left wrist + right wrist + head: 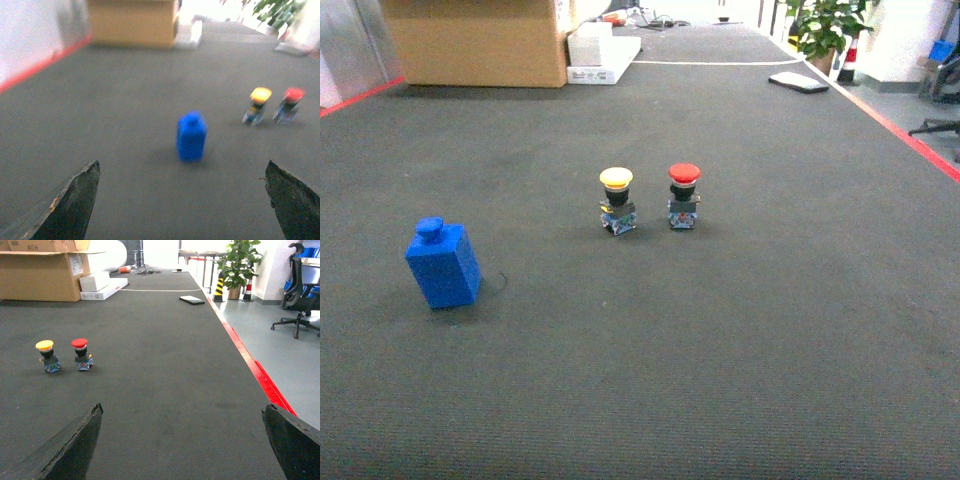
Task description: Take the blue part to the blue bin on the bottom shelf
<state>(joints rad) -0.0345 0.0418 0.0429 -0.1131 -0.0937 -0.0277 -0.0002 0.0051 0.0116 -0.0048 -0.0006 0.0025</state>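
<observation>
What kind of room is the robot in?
Probably an office or workshop floor. There's a wide dark tabletop edged with red, a big cardboard box, a rolling office chair and a potted plant.

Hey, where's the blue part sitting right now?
In the head view the blue part stands upright on the dark tabletop at the left, apart from the yellow button and red button to its right.
</observation>
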